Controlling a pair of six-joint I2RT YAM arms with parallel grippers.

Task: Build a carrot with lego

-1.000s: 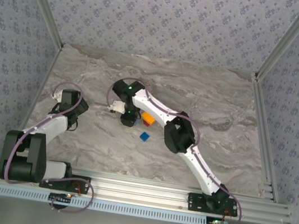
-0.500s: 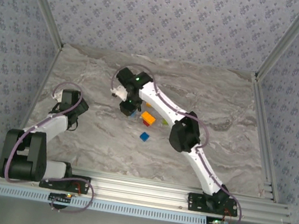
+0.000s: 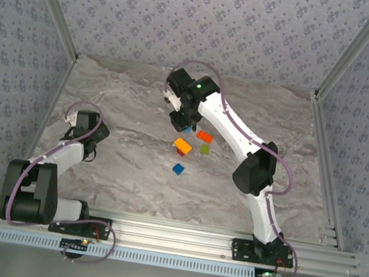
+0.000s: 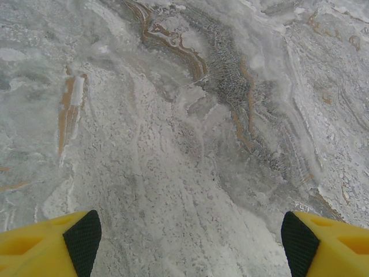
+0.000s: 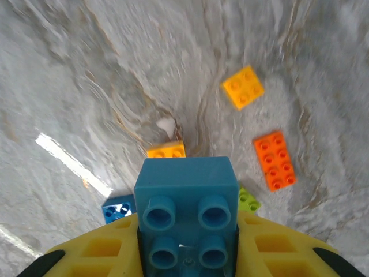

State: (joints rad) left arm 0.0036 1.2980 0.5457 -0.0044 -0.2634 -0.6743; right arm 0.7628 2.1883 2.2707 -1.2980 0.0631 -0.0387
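Item: blue brick [image 5: 187, 219], judged rigid, light, slick; grasp flat side walls, studs free. Holder: right gripper [image 5: 187, 257], clenched on it. Remaining lego [image 3: 183, 144] loose at its 6 o'clock. Idle: left gripper [image 4: 184, 239], spread, empty.

Open grey marbled bench [image 3: 121, 93] lies at the left and far right. Mid-bench, small plastic bricks crowd together: an orange square brick [image 3: 183, 144], a red-orange oblong brick [image 3: 204, 136], a lime-green brick [image 3: 205, 149] and a blue brick [image 3: 178, 169]. The white right arm [image 3: 232, 126] reaches across just behind them.
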